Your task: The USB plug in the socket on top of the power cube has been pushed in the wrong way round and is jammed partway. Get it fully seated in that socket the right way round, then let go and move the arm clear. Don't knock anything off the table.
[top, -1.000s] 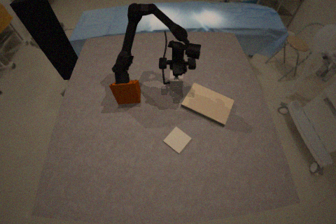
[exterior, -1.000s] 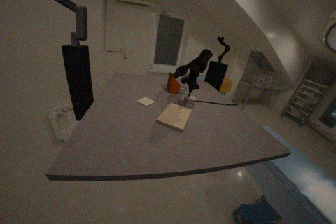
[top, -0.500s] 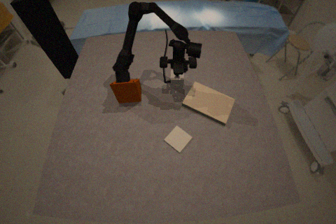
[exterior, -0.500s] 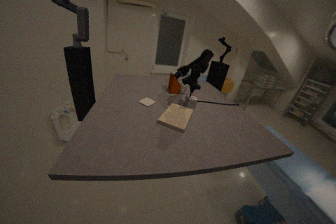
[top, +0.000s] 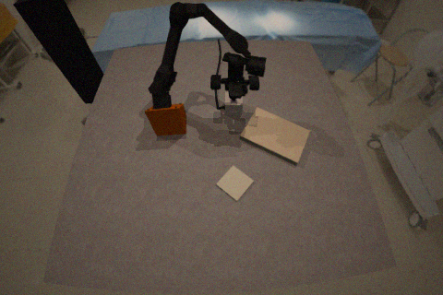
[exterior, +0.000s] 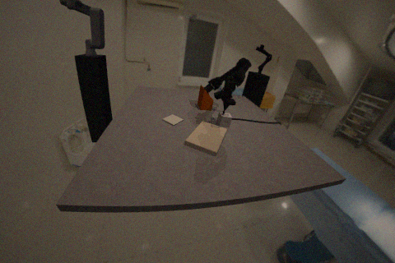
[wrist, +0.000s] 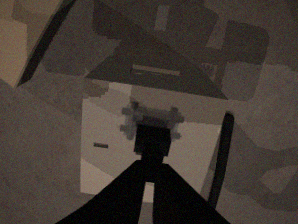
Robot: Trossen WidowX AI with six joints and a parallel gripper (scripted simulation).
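Observation:
The power cube (top: 233,110) (exterior: 225,121) (wrist: 99,172) is a pale block standing on the table beside the wooden board. Its top shows a small dark slot at the left in the wrist view. My gripper (top: 233,100) (exterior: 224,112) (wrist: 150,171) points down over the cube and is shut on the black USB plug (wrist: 152,140). The plug is above the middle of the cube's top, with a grey, notched shadow-like shape just beyond it. The plug's metal end and the socket mouth are hidden, so I cannot tell how far in it sits or which way round.
A black cable (top: 217,92) (exterior: 255,121) (wrist: 223,160) runs from the cube's side toward the table's far edge in the top view. A thick wooden board (top: 277,135) (exterior: 206,137) (wrist: 10,50) lies close by. An orange block (top: 168,121) (exterior: 205,99) stands by the arm's base; a small pale tile (top: 235,182) (exterior: 173,119) lies apart.

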